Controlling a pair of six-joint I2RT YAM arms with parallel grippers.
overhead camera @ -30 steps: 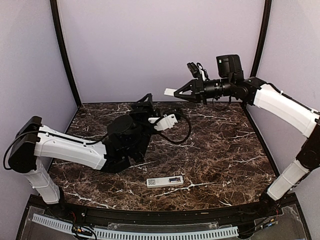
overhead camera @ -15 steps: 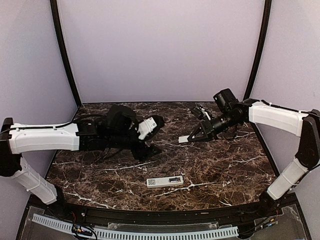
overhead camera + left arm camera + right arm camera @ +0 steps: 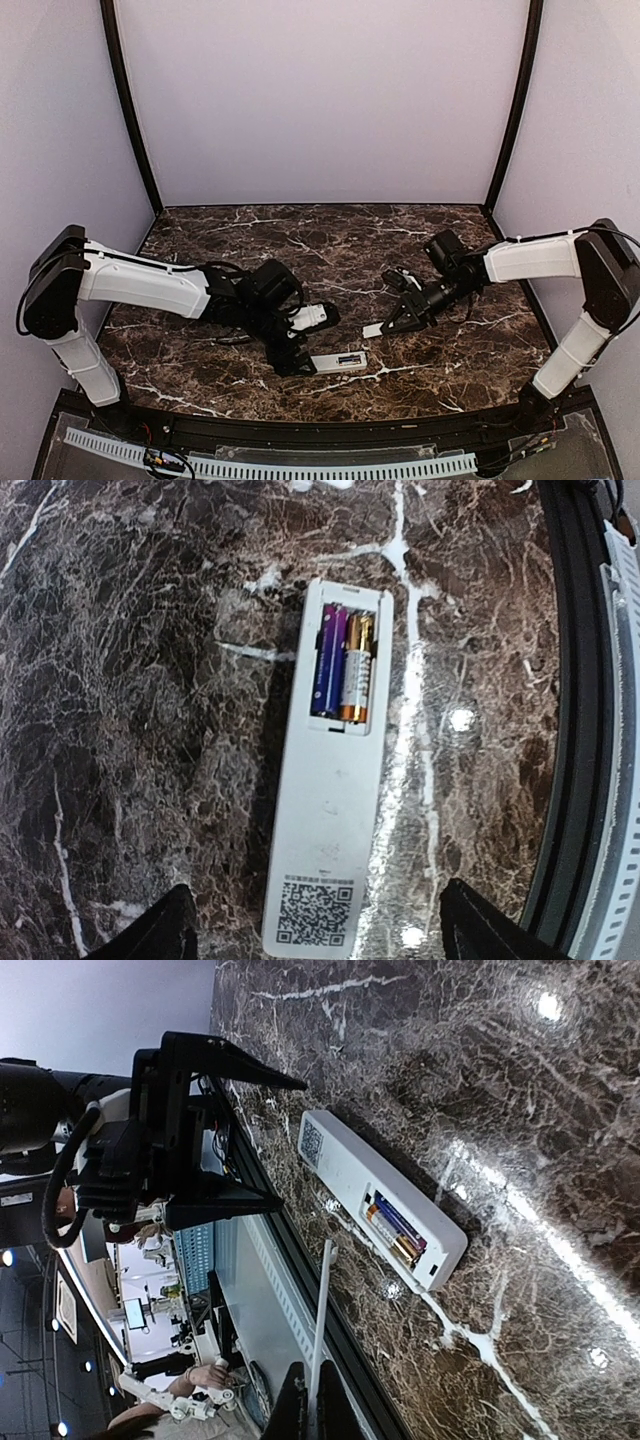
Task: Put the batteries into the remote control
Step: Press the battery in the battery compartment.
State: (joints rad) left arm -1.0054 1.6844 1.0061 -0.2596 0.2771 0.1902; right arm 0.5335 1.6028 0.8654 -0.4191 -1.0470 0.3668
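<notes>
The remote control point(image 3: 337, 361) lies face down on the worktop point(image 3: 450, 372) near the front edge, its long side running left to right. Both batteries point(image 3: 343, 670) sit in its open slot. The left hand point(image 3: 310, 342) is nearest and hangs spread wide over its left end. The right hand point(image 3: 390, 322) pinches the white battery cover point(image 3: 373, 330) just right of the open end.
</notes>
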